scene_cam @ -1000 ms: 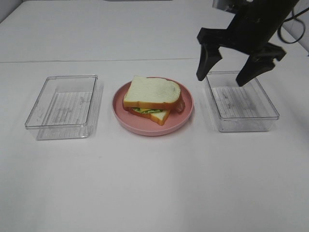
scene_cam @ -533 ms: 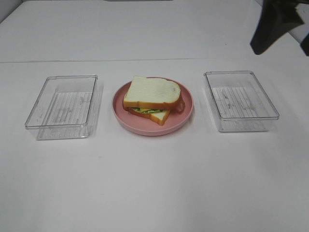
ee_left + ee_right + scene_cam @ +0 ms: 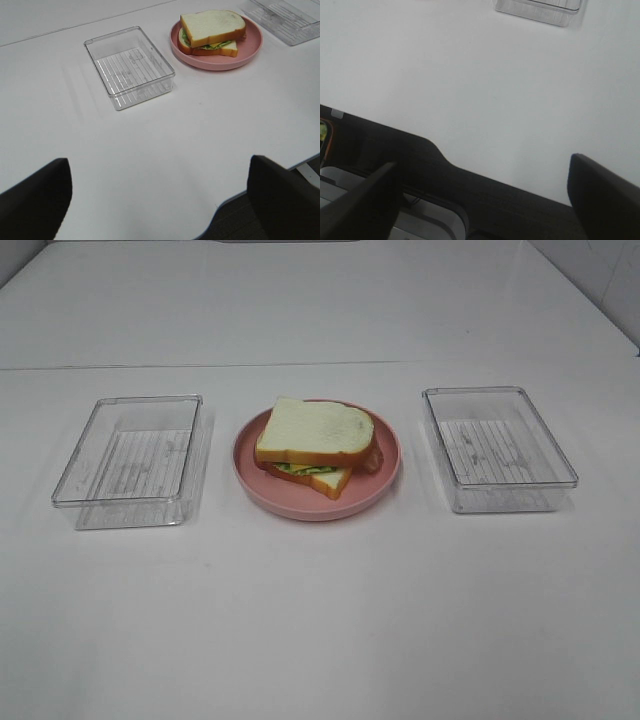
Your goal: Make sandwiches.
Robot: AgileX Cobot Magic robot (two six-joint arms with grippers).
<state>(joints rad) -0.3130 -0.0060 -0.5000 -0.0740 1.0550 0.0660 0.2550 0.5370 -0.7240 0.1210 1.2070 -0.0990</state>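
Observation:
One sandwich of white bread with orange-brown crust lies on the pink plate at the table's centre, green lettuce and yellow cheese peeking out between the slices. The left wrist view shows the same sandwich far off. My left gripper hangs open above the table's near edge, well back from the plate, with nothing between its fingers. My right gripper is open too and holds nothing, over the table's edge. Neither gripper appears in the exterior view.
A clear plastic box stands left of the plate and another clear box stands right of it. Both look bare inside. The left box also shows in the left wrist view.
The right arm, which hung open above the right box a second ago, has pulled up and away to the right, out of the exterior view. The sandwich and boxes have not moved.

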